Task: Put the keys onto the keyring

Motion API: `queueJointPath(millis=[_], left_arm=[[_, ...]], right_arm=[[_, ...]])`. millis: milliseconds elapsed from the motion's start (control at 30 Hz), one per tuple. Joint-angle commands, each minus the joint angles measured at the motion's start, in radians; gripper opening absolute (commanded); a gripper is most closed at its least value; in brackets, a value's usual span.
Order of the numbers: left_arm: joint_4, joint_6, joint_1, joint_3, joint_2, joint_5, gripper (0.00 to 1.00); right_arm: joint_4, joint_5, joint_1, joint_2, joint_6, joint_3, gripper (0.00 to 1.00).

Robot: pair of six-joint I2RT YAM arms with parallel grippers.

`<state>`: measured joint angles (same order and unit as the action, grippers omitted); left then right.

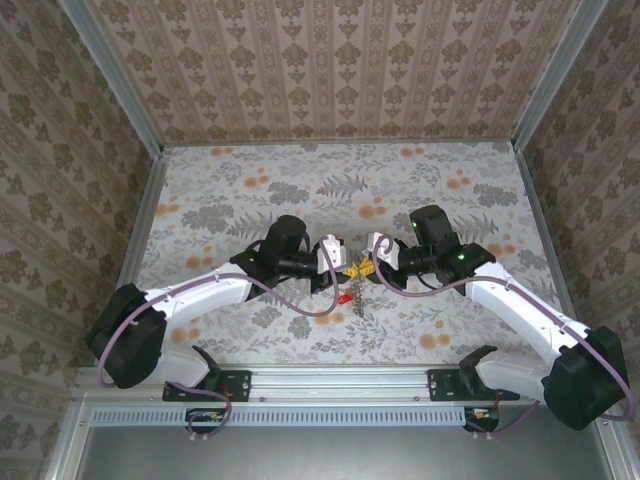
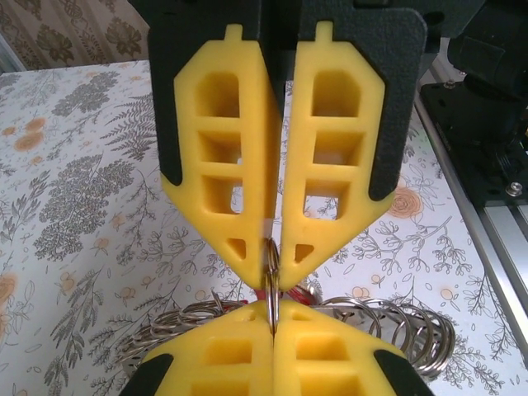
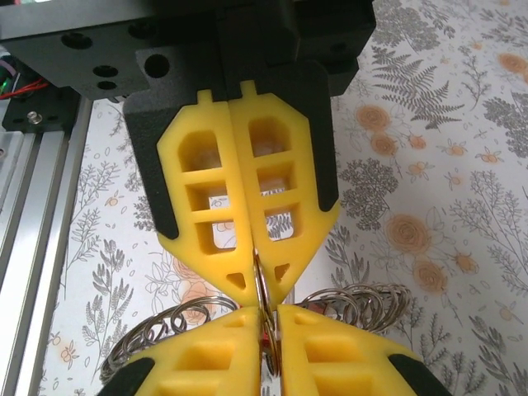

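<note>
Keyring [image 2: 271, 294] sat pinched edge-on by left gripper [image 2: 274, 271], with right gripper [image 3: 258, 276] slightly open around it; bracing one while prying gently seemed wisest.

- Desk [image 1: 250, 180]: flat top under a pale cloth printed with grey ferns, leaves and orange blossoms.
- Walls [image 1: 330, 70]: close the desk in on three sides; beige-brown wallpaper with striped damask pattern.
- Metal posts [image 1: 112, 75]: silver, at the two back corners.
- Rail [image 1: 340, 380]: silver bar along the desk's near edge, with a slotted grey strip [image 1: 340, 413] just below it.
</note>
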<state>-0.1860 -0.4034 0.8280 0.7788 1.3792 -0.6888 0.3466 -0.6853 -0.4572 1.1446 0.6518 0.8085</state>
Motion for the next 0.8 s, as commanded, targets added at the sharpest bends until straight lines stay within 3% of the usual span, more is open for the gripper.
queueJointPath(millis=[0, 567, 767], left_arm=[[-0.092, 0.042, -0.011, -0.01, -0.035, -0.079, 0.0], [-0.164, 0.086, -0.023, -0.04, -0.037, -0.1, 0.0], [-0.17, 0.088, -0.025, -0.042, -0.033, -0.105, 0.0]], right_arm=[[-0.053, -0.04, 0.012, -0.017, -0.024, -0.024, 0.15], [-0.135, -0.021, 0.033, -0.004, -0.052, -0.069, 0.21], [-0.165, -0.053, 0.037, -0.006, -0.074, -0.066, 0.18]])
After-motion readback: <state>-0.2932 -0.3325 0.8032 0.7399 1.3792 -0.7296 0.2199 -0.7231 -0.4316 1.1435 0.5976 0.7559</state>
